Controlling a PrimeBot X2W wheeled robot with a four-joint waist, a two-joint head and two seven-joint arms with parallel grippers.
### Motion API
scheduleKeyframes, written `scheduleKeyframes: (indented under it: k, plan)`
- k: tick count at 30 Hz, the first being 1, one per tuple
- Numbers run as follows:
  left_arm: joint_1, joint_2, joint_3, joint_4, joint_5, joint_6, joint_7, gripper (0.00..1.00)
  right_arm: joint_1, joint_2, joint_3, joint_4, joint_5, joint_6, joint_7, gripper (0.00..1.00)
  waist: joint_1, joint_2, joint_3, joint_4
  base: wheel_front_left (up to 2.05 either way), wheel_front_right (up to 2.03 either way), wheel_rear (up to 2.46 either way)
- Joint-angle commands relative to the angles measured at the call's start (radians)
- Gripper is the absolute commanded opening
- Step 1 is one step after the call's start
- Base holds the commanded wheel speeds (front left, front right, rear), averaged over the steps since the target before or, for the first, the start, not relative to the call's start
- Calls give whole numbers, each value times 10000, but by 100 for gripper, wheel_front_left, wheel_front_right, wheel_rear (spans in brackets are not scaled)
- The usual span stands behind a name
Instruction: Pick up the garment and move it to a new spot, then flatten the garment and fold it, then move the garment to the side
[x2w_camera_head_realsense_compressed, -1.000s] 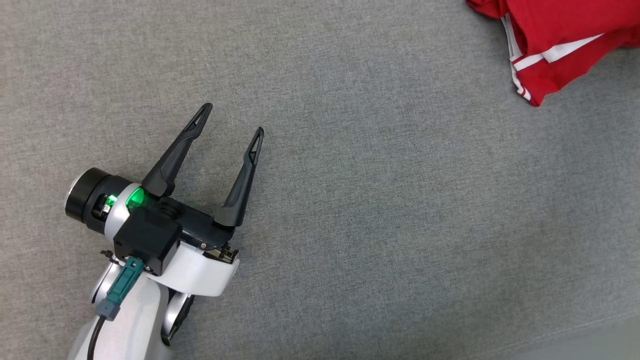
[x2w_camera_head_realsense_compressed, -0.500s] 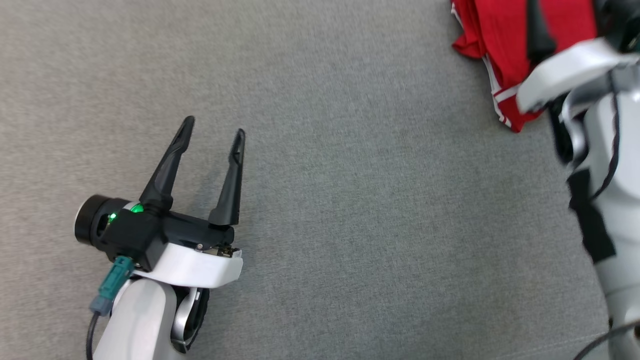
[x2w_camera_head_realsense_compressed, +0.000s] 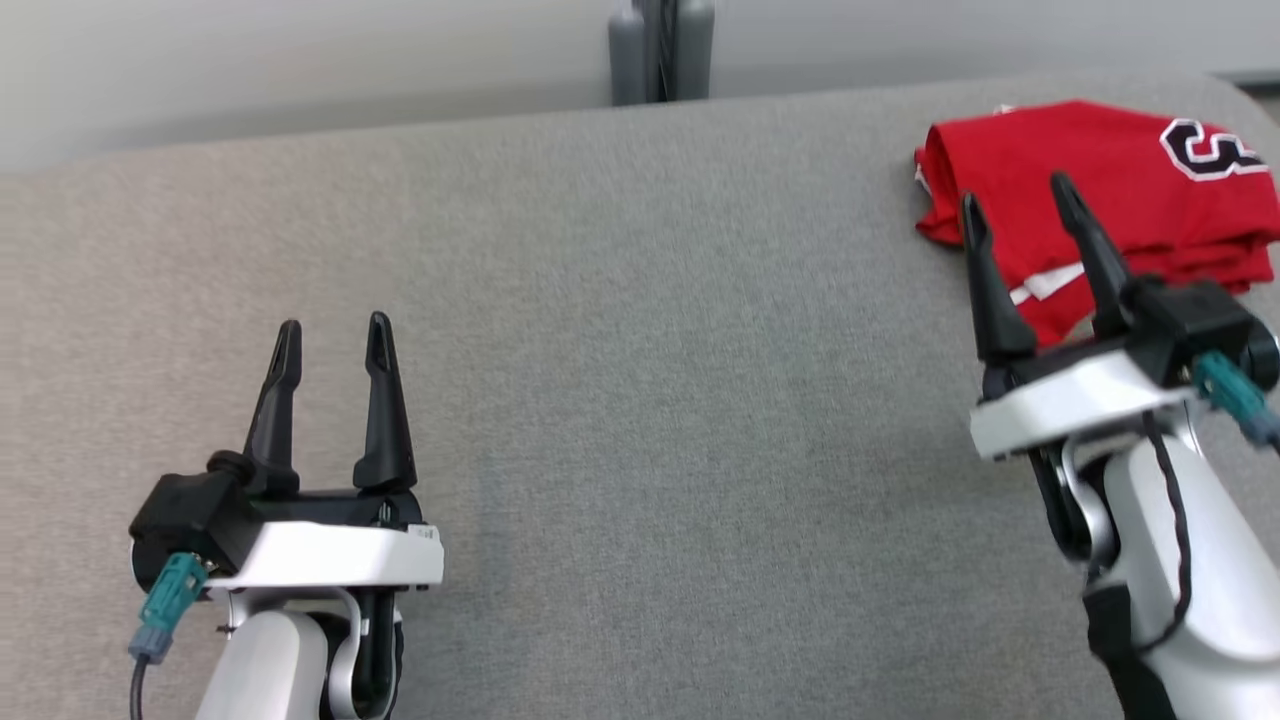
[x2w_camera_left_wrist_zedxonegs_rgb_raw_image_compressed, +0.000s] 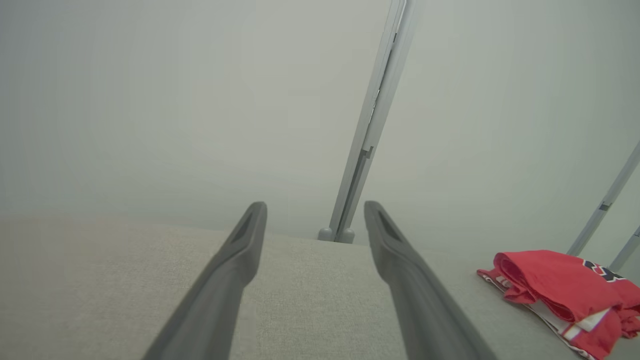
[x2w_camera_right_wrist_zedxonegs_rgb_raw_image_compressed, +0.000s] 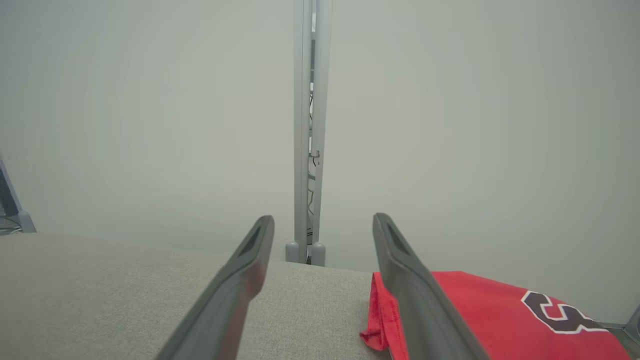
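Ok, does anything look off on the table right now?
Nothing spilled or damaged. The red garment lies folded at the far right of the table, its left edge bunched, a white-striped layer poking out nearside. Left gripper and right gripper hover open, empty.

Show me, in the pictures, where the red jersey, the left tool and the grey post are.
red jersey (x2w_camera_head_realsense_compressed: 1150, 200), head view, on the plain red cloth of its top layer.
left tool (x2w_camera_head_realsense_compressed: 334, 322), head view, midway between its two fingertips.
grey post (x2w_camera_right_wrist_zedxonegs_rgb_raw_image_compressed: 300, 125), right wrist view, halfway up its left rail.
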Motion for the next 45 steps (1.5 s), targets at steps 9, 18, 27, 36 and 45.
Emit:
scheduleKeyframes:
  k: [9,18,27,36,45]
  plan:
    - [966,144,287,-163,984,12,-56,100,2801,283,-956,-2131,82,0,-51,100,0,0,-1644,337,0,0,0]
    - [2177,42,479,-172,1538,-539,-59,100,4758,524,-1012,-2727,441,0,-51,100,0,0,-2388,318,0,0,0]
    - [2755,-30,582,181,1723,-786,-60,100,5671,662,-1077,-2568,429,0,-51,100,0,0,-2824,428,0,0,0]
    - [2820,-42,736,495,1683,-760,-61,100,5759,701,-873,-2366,417,0,-51,100,0,0,-2931,448,0,0,0]
    - [2788,-73,757,751,1707,-695,-22,0,5744,746,-760,-2320,430,0,0,0,0,0,-2919,525,0,0,0]
